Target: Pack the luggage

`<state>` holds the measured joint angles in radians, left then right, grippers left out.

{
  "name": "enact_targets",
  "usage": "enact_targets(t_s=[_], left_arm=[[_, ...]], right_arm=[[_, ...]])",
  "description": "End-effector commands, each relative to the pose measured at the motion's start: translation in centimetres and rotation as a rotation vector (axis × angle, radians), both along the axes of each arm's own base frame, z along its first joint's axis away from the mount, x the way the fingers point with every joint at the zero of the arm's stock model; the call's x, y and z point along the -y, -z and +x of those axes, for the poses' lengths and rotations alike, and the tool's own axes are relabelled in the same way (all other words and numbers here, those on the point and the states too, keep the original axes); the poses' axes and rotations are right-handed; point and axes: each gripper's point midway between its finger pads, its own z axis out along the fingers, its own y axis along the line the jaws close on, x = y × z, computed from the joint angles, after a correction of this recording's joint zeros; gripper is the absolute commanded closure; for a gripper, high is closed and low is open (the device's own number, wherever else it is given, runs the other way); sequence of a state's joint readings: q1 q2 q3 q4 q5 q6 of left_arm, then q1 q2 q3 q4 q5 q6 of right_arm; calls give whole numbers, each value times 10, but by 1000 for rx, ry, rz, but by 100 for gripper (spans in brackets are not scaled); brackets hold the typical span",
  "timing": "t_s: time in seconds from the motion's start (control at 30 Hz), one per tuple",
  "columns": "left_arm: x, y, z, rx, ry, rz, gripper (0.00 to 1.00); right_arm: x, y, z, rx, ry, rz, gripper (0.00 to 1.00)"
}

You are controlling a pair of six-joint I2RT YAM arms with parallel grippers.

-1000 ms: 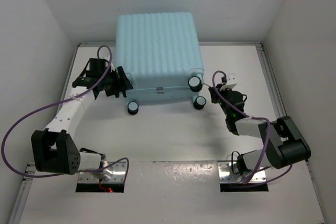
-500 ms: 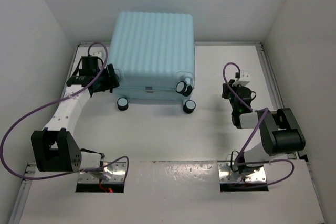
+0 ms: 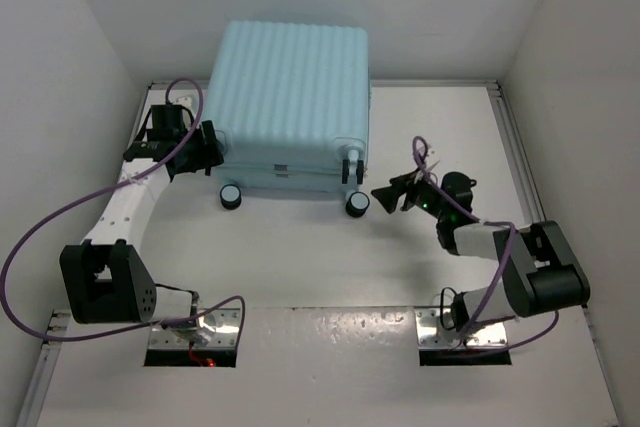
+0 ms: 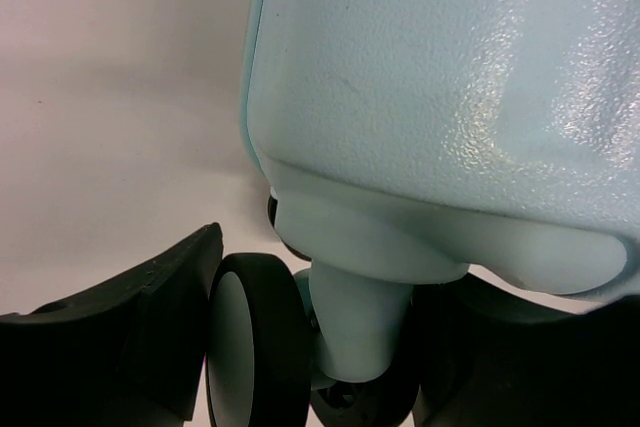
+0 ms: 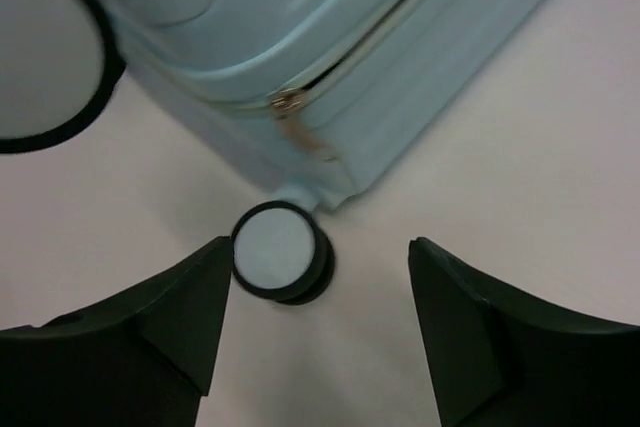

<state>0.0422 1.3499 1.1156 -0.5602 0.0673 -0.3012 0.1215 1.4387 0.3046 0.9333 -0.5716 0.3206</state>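
Observation:
The luggage [image 3: 288,87] is a closed pale aqua ribbed suitcase lying flat at the back of the table, its black caster wheels toward me. My left gripper [image 3: 205,150] is at its near-left corner. In the left wrist view its fingers [image 4: 120,332] press either side of a caster wheel [image 4: 255,347] and its stem [image 4: 360,312]. My right gripper [image 3: 388,197] stands open just right of the near-right wheel [image 3: 356,205]. In the right wrist view that wheel [image 5: 275,252] sits by the left fingertip, and nothing is held between the open fingers of the right gripper [image 5: 318,252].
White walls [image 3: 80,37] close in the table on the left, right and back. A second caster [image 5: 45,57] and the zipper pull [image 5: 288,102] show in the right wrist view. Purple cables [image 3: 40,237] loop beside both arms.
The luggage has slid a little to the left together with my left gripper. My right gripper has opened and swung in toward the near-right wheel.

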Motion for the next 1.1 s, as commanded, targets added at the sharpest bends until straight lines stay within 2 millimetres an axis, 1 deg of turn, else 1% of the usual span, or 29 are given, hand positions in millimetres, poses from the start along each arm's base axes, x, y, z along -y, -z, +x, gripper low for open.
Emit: enact_targets(t_s=[0.0,0.03,0.07,0.1,0.13,0.17,0.2,0.23,0.27,0.3,0.33,0.37,0.4,0.43,0.5,0.53,0.6,0.63,0.73,0.8,0.83,0.87,0.9,0.93,0.97,1.0,1.03,1.07], left_arm=[[-34,35,-21,-127,-147,72,79],[-34,35,-21,-127,-147,72,77],[-34,35,-21,-127,-147,72,76],[-30,32,-20,-118,-137,73,76],[-30,32,-20,-117,-143,67,74],[-30,32,-20,-117,-143,67,74],[-27,36,-23,-128,-134,67,74],[-27,36,-23,-128,-134,67,74],[-27,33,-23,-117,-134,67,74],[-26,36,-25,-126,-134,67,74],[-26,36,-27,-125,-134,67,74],[-26,36,-27,-125,-134,67,74],[-26,40,-30,-135,-134,67,74],[-26,39,-28,-126,-134,67,74],[-26,39,-28,-126,-134,67,74],[-26,42,-30,-135,-134,67,74],[-24,42,-30,-135,-127,60,74],[-24,42,-30,-135,-127,60,74],[-24,42,-30,-135,-127,60,74],[-24,42,-30,-135,-127,60,74],[-25,41,-28,-126,-128,60,74],[-25,41,-28,-126,-128,60,74],[-25,41,-28,-126,-128,60,74],[-25,41,-28,-126,-128,60,74],[-25,41,-28,-126,-128,60,74],[-25,41,-28,-126,-128,60,74],[-25,41,-28,-126,-128,60,74],[-24,45,-30,-135,-127,60,74]], right_arm=[[-18,-2,-7,105,-12,-106,28],[-22,2,-8,106,-21,-118,27],[-24,3,-5,116,-8,-128,26],[-31,0,-5,141,-13,-134,26],[-32,6,-1,141,-7,-148,22],[-31,7,6,154,48,-175,22],[-32,3,12,180,67,-173,21],[-28,6,16,181,107,-192,21],[-28,1,22,192,127,-188,21],[-27,2,25,190,146,-188,21],[-19,1,32,197,201,-209,21],[-21,-3,35,218,209,-201,21],[-20,-3,36,218,217,-200,20],[-17,-4,42,237,242,-213,20],[-16,-7,45,245,250,-208,20],[-24,-10,44,256,215,-190,21],[-25,-14,45,270,203,-173,21],[-31,-17,43,279,177,-157,22],[-41,-18,42,289,127,-143,23],[-45,-18,42,295,102,-145,27],[-45,-18,44,302,102,-146,31],[-45,-17,44,311,97,-160,38],[-49,-21,45,335,80,-156,40],[-49,-20,46,338,76,-159,42],[-50,-25,48,364,71,-156,44],[-54,-26,46,376,42,-154,50],[-54,-25,47,386,26,-164,53],[-56,-31,48,412,17,-152,56]])
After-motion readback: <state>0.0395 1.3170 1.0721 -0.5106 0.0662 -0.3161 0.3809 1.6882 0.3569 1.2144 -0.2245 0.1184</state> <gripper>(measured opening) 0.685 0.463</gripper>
